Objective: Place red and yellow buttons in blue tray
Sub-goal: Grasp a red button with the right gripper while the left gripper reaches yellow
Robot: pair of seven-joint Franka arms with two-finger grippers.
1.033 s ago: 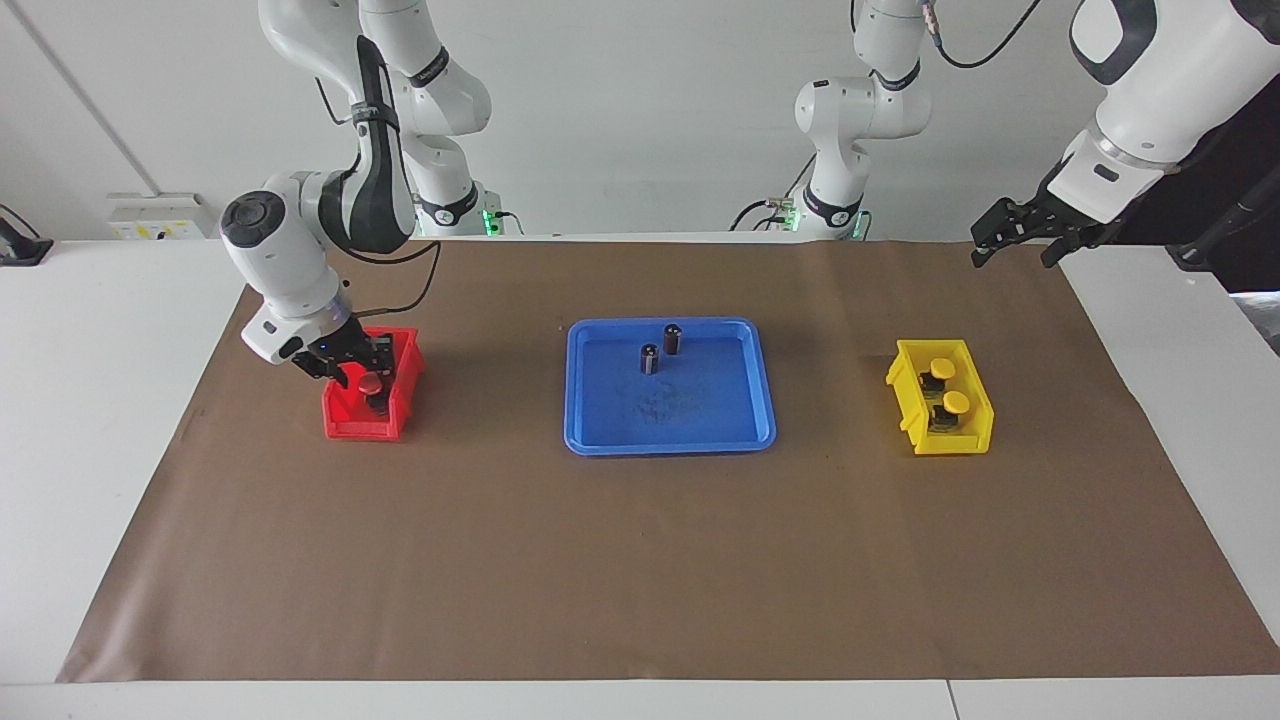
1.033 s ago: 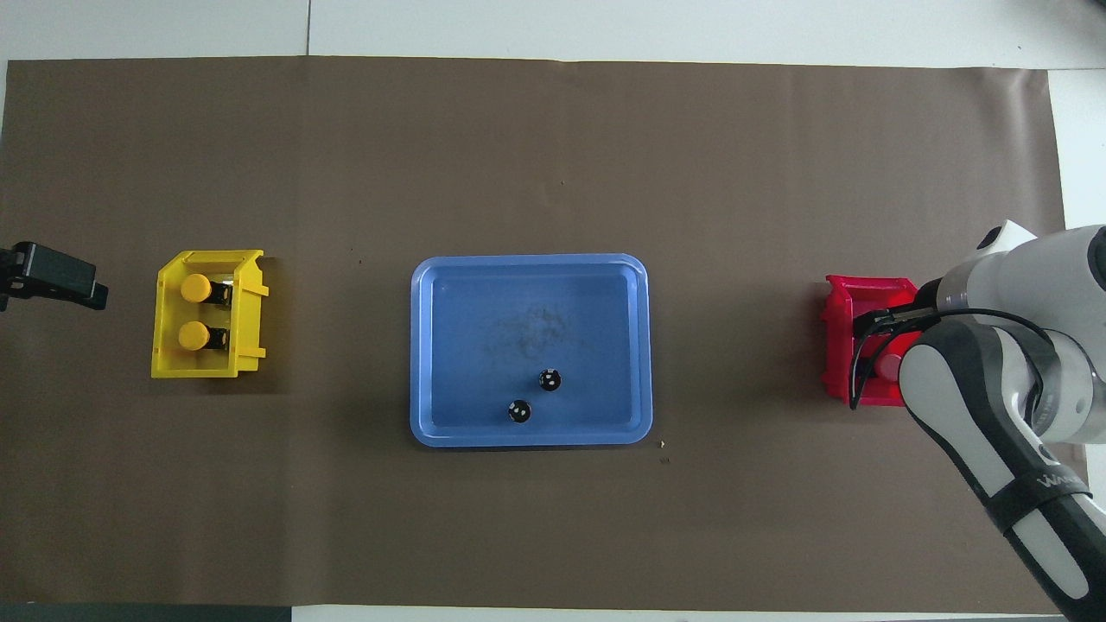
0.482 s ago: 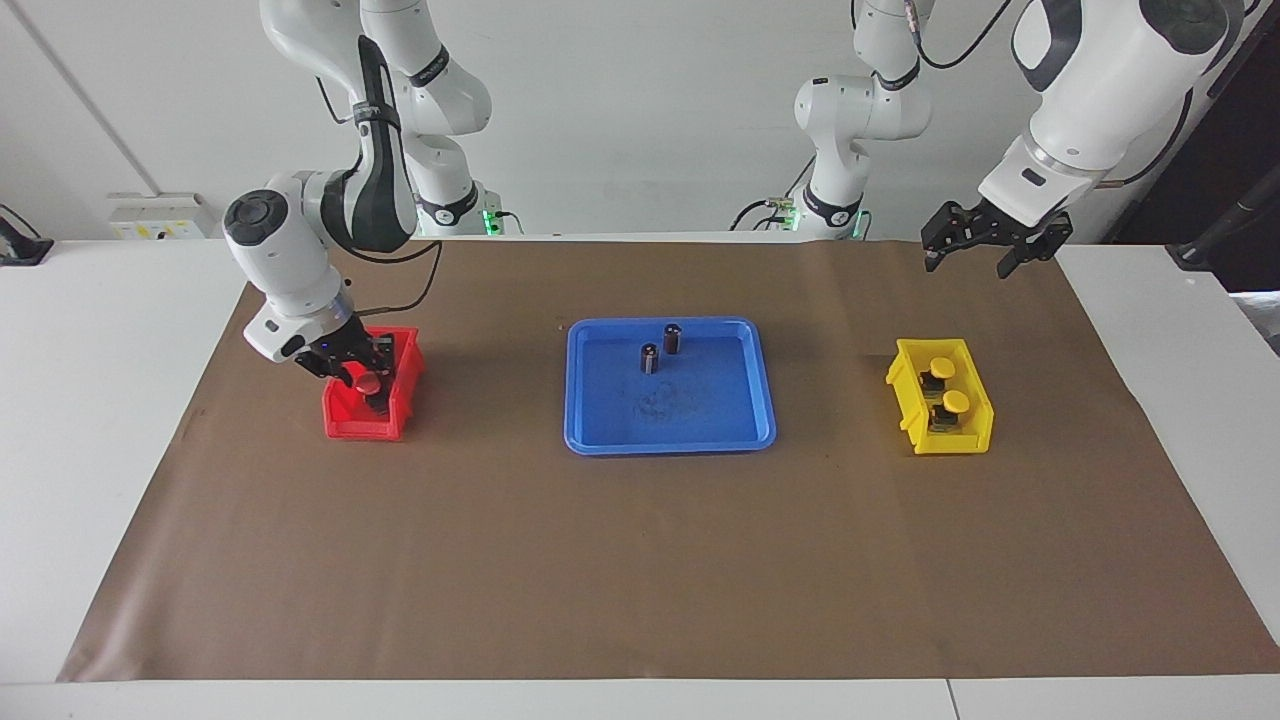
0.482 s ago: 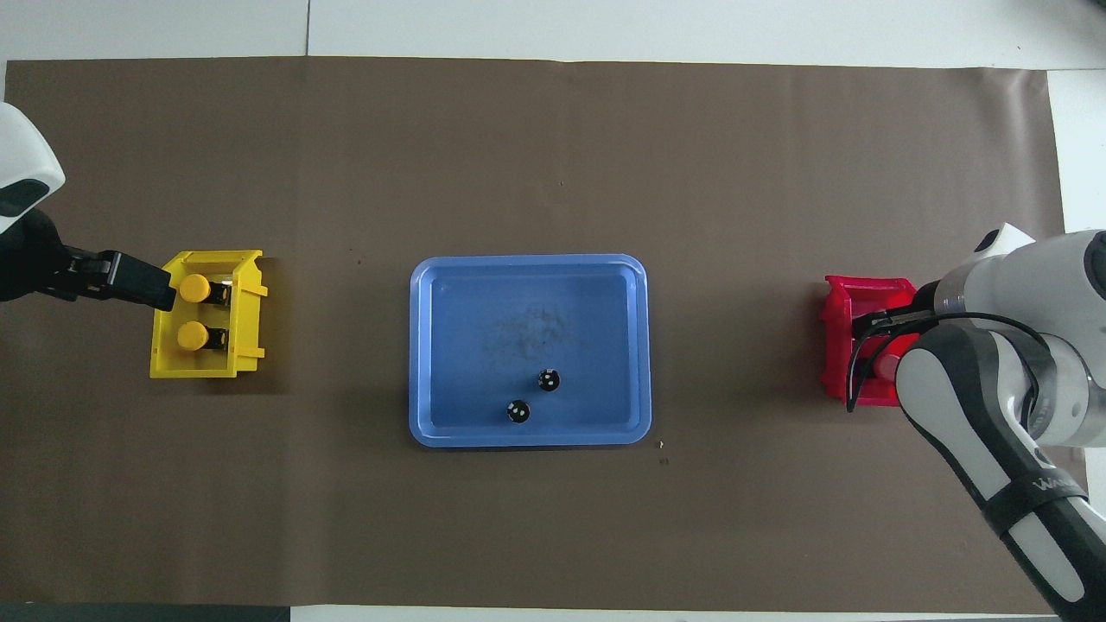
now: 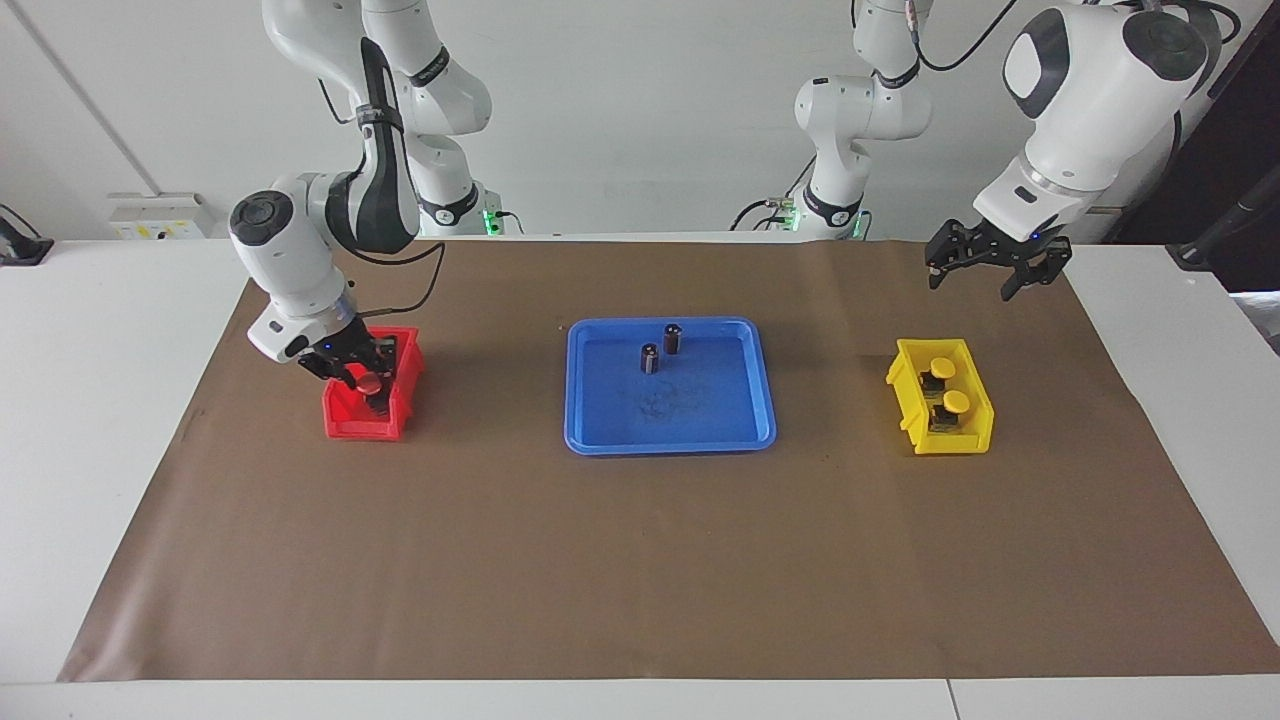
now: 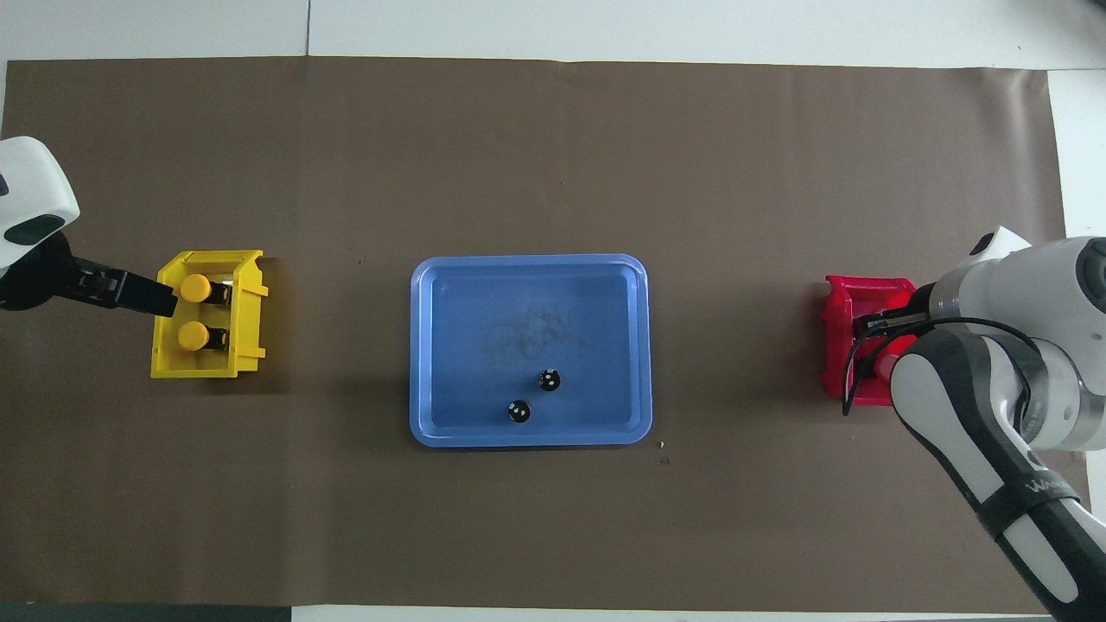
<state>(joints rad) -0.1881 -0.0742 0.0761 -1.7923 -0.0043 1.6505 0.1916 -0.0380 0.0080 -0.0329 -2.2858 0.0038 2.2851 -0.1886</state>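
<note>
The right gripper [image 5: 362, 372] is down inside the small red plastic bin [image 5: 345, 425] at the right arm's end of the table. A push-button with a round red mushroom cap [image 5: 371, 384] sits between its fingers. Whether the fingers have closed on this red button cannot be told. A second red button is visible beside the gripper; the gripper and wrist hide the rest of the bin.

At mid-table lies the wide shallow blue plastic tray [image 5: 670, 438]. It holds only two dark capless cylinders [image 5: 660, 349], both upright near the rim closest to the robots. The part farther from the robots is bare.

At the left arm's end stands the small yellow plastic bin [image 5: 912, 405], long axis running away from the robots. Two push-buttons with round yellow caps [image 5: 942, 385] stand in it in a row along that axis.

The left gripper [image 5: 987, 269] hangs in the air over the outer edge of the yellow bin, fingers spread wide, holding nothing. The nearer yellow button lies down and toward the robots relative to it; the left arm is the closer arm for both.

No button is yet in the tray.
</note>
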